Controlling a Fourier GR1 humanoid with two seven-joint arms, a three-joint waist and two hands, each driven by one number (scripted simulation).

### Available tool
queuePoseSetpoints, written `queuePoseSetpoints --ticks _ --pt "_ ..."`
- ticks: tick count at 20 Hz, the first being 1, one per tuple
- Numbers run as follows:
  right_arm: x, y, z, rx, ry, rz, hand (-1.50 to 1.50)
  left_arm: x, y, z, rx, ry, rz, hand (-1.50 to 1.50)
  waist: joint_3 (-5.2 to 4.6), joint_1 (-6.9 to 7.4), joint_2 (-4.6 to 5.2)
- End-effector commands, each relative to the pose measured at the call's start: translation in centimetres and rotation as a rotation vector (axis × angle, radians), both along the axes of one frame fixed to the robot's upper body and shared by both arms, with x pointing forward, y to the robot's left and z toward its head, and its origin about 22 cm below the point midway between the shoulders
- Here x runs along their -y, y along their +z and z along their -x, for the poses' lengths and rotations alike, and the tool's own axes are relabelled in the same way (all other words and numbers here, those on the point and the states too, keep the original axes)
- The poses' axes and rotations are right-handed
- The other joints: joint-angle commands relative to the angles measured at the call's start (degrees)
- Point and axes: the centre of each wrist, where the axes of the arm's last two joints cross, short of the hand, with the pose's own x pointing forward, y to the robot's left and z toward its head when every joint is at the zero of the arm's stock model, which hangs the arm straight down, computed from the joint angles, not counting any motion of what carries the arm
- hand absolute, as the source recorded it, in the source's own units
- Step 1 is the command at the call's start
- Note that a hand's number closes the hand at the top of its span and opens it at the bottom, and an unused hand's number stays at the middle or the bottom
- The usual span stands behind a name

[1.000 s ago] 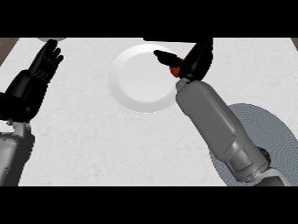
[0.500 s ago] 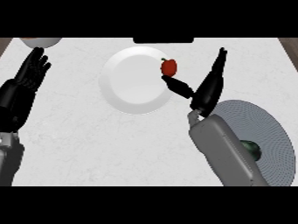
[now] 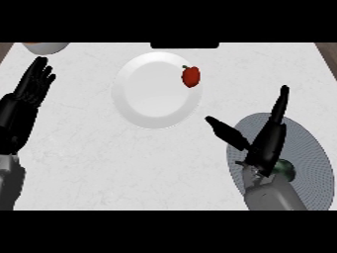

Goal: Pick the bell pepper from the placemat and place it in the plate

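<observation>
Bell pepper on plate, right hand clear of it

Nearest, the right hand (image 3: 267, 140) hangs over the placemat (image 3: 313, 160), fingers straight and thumb spread, holding nothing. A dark green thing (image 3: 286, 170) lies on the mat just beside its wrist. Up and to the left of that hand, well apart from its fingertips, the bell pepper (image 3: 190, 76) lies inside the right rim of the plate (image 3: 145, 101), long axis running away from the robot. The right hand is the nearer. Left hand (image 3: 26, 99) rests open at the left edge. Placement looks done.

Bare white marble table (image 3: 91, 148) lies open between the round white plate (image 3: 145, 106) and grey ribbed placemat (image 3: 313, 158); far-left — a white bowl (image 3: 43, 47).
</observation>
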Motion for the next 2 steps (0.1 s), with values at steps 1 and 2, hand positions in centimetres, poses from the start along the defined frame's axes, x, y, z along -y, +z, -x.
queuePoseSetpoints --ticks 1,2 --pt "3.27 0.87 1.84 -0.003 -0.020 0.061 -1.50 1.06 0.52 -0.10 -0.001 -0.010 0.011 0.00 0.02 0.14 0.10" --pt "3.02 0.85 2.14 -0.011 -0.036 0.077 -1.50 1.37 1.43 0.18 0.014 -0.003 -0.013 0.00 0.01 0.18 0.07"
